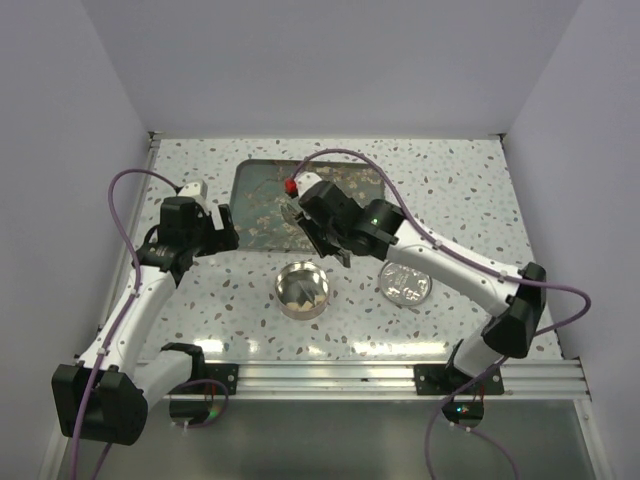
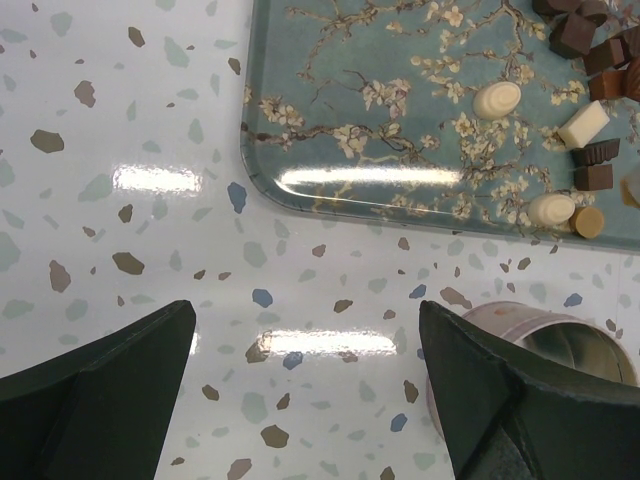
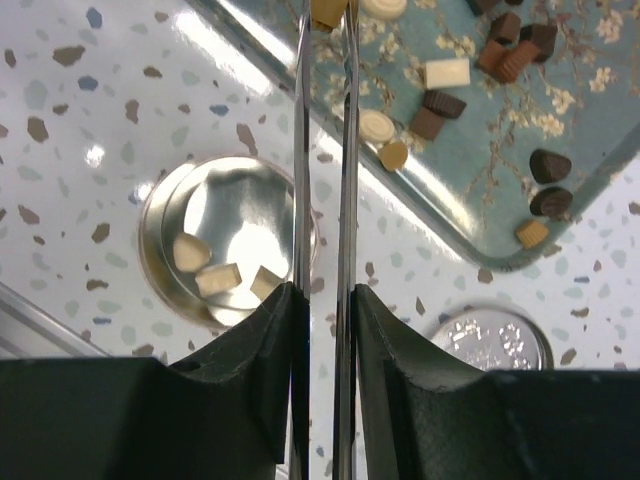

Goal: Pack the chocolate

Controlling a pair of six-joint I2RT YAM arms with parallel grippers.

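Note:
Chocolate pieces [image 3: 447, 72] in dark, tan and cream lie scattered on a blue floral tray [image 2: 400, 190]. Three cream pieces [image 3: 218, 278] sit in the open round tin [image 1: 302, 290]. My right gripper [image 3: 325, 295] is shut on a pair of metal tweezers [image 3: 345, 150], which reach over the tray's near edge. A tan chocolate [image 3: 328, 10] is pinched between the tweezer tips at the frame's top. My left gripper [image 2: 305, 330] hangs open over bare tabletop just left of the tin [image 2: 560, 340], holding nothing.
The tin's silver lid [image 1: 405, 283] lies flat on the table to the right of the tin. The tray [image 1: 262, 200] sits at the back centre. White walls enclose the speckled table on three sides.

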